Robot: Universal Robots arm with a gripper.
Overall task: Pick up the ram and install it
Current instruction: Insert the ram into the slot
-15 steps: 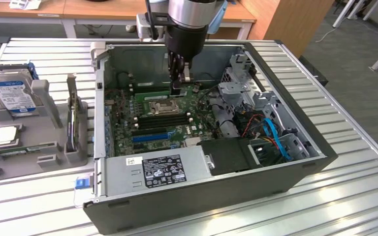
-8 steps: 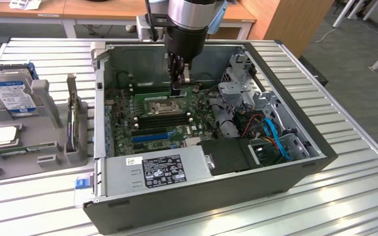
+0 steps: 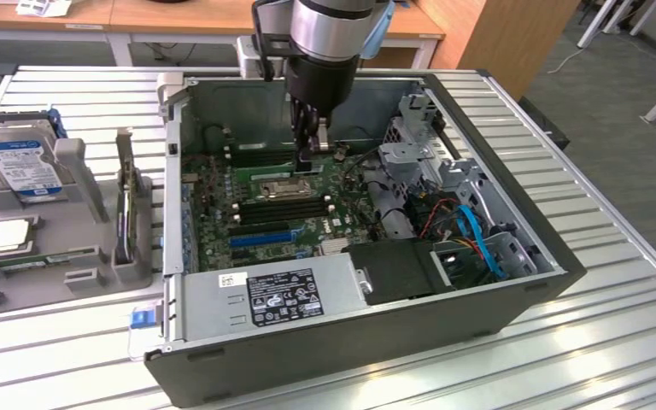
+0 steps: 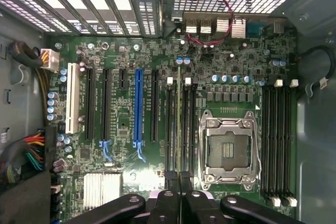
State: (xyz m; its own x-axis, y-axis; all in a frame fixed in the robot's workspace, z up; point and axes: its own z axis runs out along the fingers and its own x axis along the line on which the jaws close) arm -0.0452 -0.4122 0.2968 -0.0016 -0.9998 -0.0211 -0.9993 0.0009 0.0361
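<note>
The ram (image 4: 178, 119) is a thin green stick seen edge-on, lined up with a memory slot next to the empty processor socket (image 4: 228, 148). In the exterior view the ram (image 3: 266, 156) stands on its long edge on the far side of the socket (image 3: 286, 184), inside the open computer case (image 3: 511, 213). My gripper (image 3: 308, 162) reaches straight down into the case. It is shut on the end of the stick towards the exterior view's right. The black fingers (image 4: 168, 203) meet over the ram's end at my gripper (image 4: 180, 179). How deep the ram sits in the slot is unclear.
Four empty black memory slots (image 4: 276, 140) lie on the socket's other side. A power supply (image 3: 277, 295) and a black cover fill the case's near end. On the exterior view's left, a grey holder (image 3: 78, 179) carries a hard drive (image 3: 20, 158) and a square silver chip (image 3: 9, 235).
</note>
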